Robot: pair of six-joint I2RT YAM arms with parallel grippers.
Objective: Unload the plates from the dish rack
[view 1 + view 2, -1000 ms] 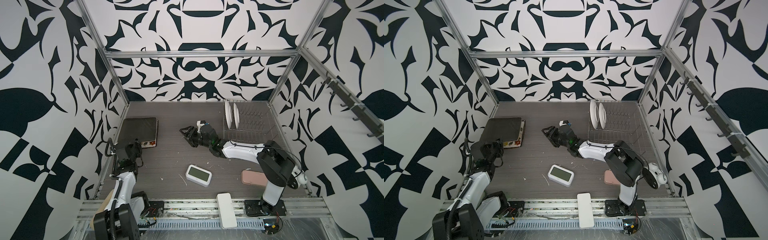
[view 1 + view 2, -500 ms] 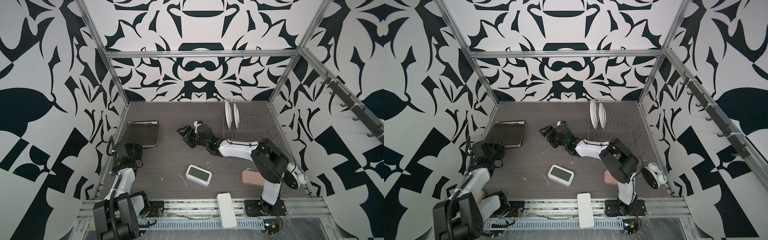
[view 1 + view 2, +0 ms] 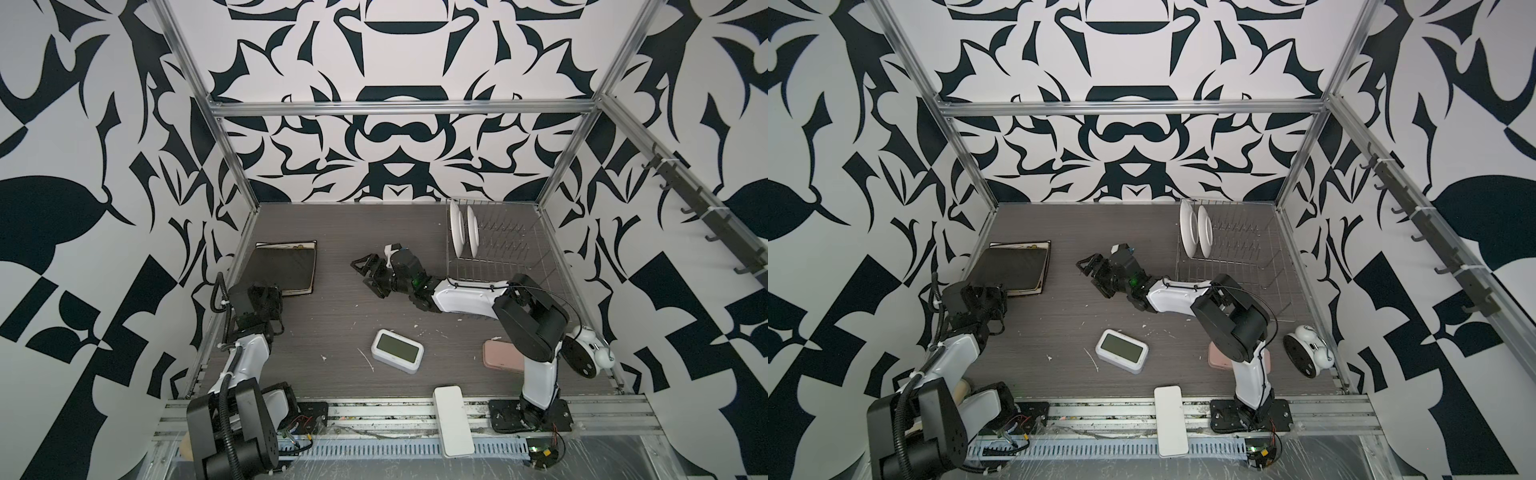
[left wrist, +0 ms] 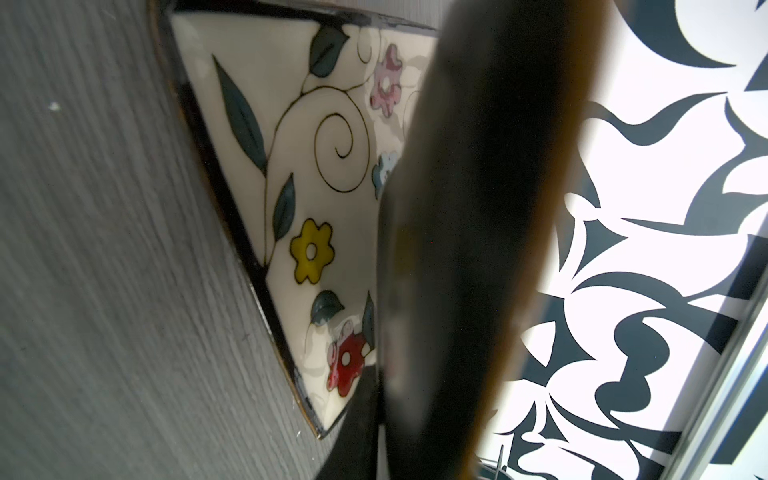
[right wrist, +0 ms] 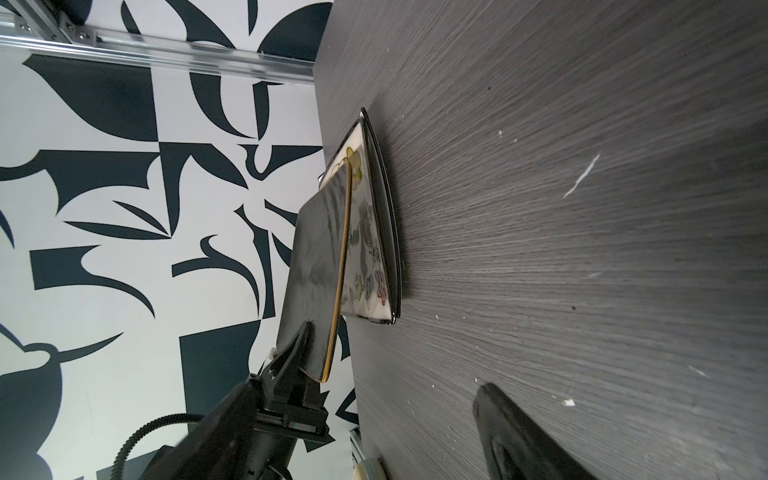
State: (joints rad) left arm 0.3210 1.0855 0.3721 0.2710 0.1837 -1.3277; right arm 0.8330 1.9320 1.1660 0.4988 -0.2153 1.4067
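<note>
Right wrist view gives me the clearest read: the left jaws are clamped on the near edge of the dark square plate (image 5: pixel 316 266). Its tan-lined side runs away from them toward the far end of the floral plate (image 5: pixel 365 257), which lies flat on the desk (image 5: pixel 582 249) by the left wall. The dark plate is tilted, its held end lifted clear and its far end seeming to meet the floral plate. The two make a narrow wedge that opens toward the left arm (image 3: pixel 249 353). I judge the coming move turns on that wedge: bring the held end straight down about the far edge, then release, or the plate may skid off sideways. The right jaws stand wide open with nothing in them, low over mid-desk, pointing at the stack but well apart from it. Behind the right arm (image 3: pixel 461 297), two round white plates (image 3: pixel 456 232) stand upright at the left end of the dish rack (image 3: pixel 511 249), edge-on in both top views and much nearer that arm.
</note>
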